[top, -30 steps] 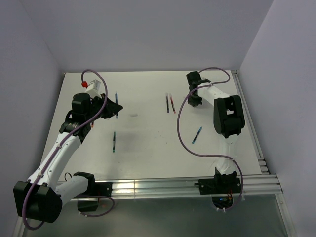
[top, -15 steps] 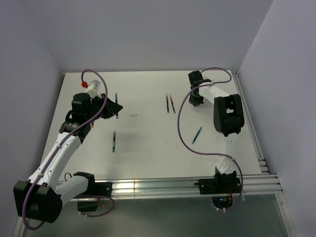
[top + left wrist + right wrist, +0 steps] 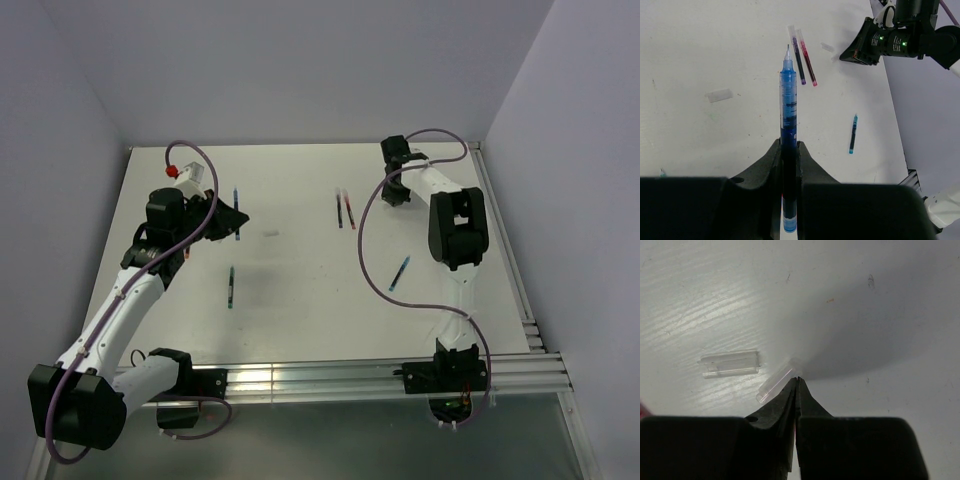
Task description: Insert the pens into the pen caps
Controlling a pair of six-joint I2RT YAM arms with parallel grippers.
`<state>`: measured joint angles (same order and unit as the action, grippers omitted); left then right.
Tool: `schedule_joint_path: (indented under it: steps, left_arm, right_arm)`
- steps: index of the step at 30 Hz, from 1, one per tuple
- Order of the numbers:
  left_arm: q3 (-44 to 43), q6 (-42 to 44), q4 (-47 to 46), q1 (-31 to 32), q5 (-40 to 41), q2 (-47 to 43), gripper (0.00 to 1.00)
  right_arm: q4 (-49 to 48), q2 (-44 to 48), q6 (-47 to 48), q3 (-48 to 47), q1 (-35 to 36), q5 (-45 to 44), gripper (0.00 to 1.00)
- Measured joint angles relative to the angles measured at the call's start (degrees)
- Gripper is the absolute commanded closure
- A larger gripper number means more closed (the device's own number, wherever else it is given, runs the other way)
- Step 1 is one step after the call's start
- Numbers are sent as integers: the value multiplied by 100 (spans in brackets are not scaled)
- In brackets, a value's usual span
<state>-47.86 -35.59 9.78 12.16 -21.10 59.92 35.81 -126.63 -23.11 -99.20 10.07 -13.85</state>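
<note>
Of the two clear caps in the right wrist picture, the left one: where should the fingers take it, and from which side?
Probably across its middle, coming from straight above, one finger on each long side. The cap lies flat on the table, a short tube, so its long sides are free and both ends stay uncovered.

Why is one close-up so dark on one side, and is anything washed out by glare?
Right wrist view: a broad shadow darkens the table at right; glare streaks it at left, but the two clear caps still show plainly. Top view: the near rail glints.
</note>
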Motion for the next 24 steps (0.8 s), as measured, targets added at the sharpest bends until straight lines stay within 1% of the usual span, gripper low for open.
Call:
schedule_joint_path:
  steps: [14,19,21,22,24]
  left_arm:
    - [0,0,0,-83,0,61,100]
    - [0,0,-2,-101,0,72,100]
    - [0,0,-2,-101,0,72,100]
    - [0,-2,-2,-101,0,72,100]
    - [0,-2,-2,-101,-2,72,100]
  right_arm:
    - [299,-415,50,-879,-50,20,93]
    - [404,-487,48,-914,-52,13,93]
    - [409,-470,42,-911,-52,-2,90]
    - [411,-452,37,-909,-52,-7,86]
    - [422,-417,15,-903,-52,-17,82]
